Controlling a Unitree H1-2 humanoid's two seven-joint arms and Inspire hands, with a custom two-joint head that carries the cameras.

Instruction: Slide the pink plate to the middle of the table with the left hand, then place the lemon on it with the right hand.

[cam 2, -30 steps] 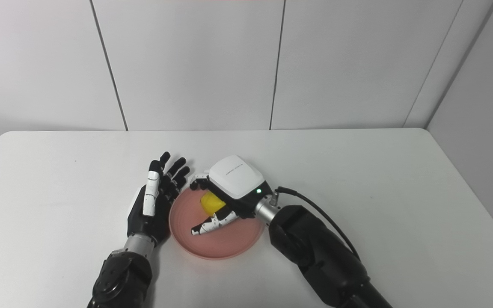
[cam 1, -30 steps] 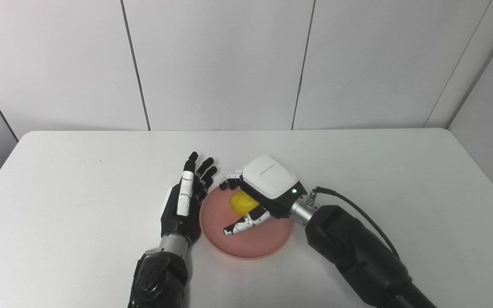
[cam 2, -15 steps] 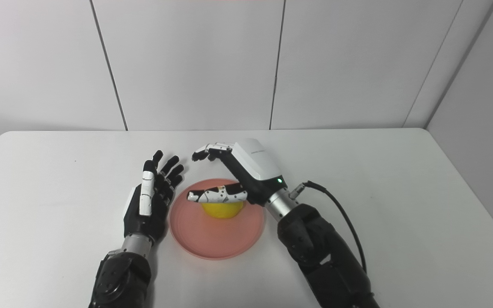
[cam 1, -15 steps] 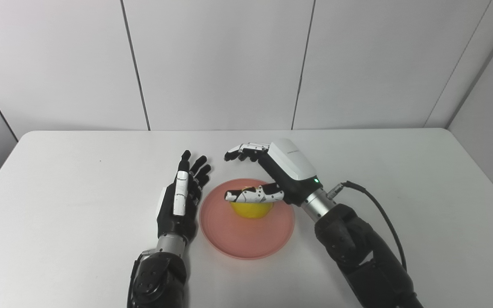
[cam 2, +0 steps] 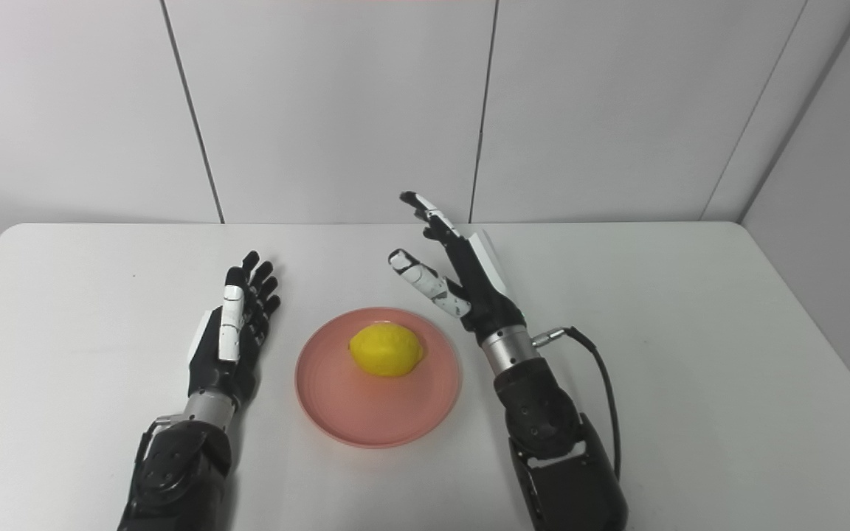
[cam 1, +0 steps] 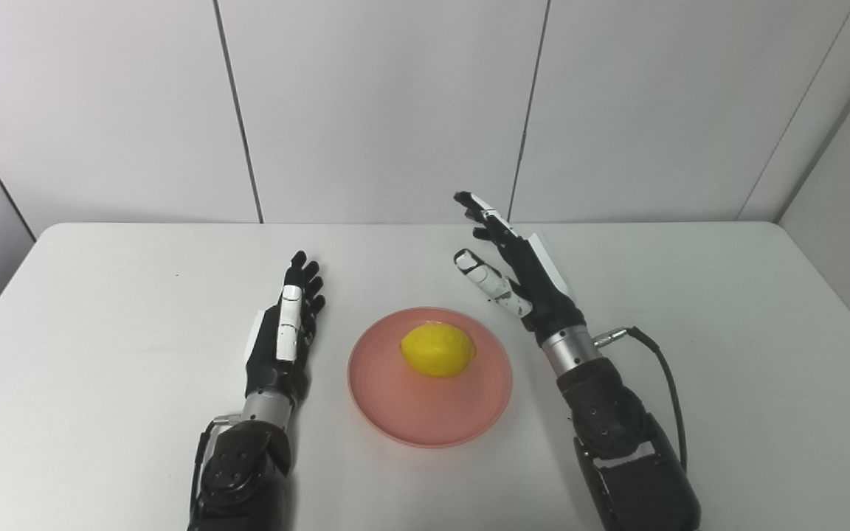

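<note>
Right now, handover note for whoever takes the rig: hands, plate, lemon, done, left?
Left hand: open, empty, beside the pink plate on its left, apart from it.
Right hand: open, empty, raised off to the plate's right, clear of it.
Pink plate: near the middle of the table.
Lemon: on the plate's far half, not held.
Done: plate in the middle, lemon on it.
Left: nothing on the things; perhaps only draw the arms back.

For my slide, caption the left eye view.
Yellow lemon resting on round pink plate, open left hand and right hand flanking it.
</note>
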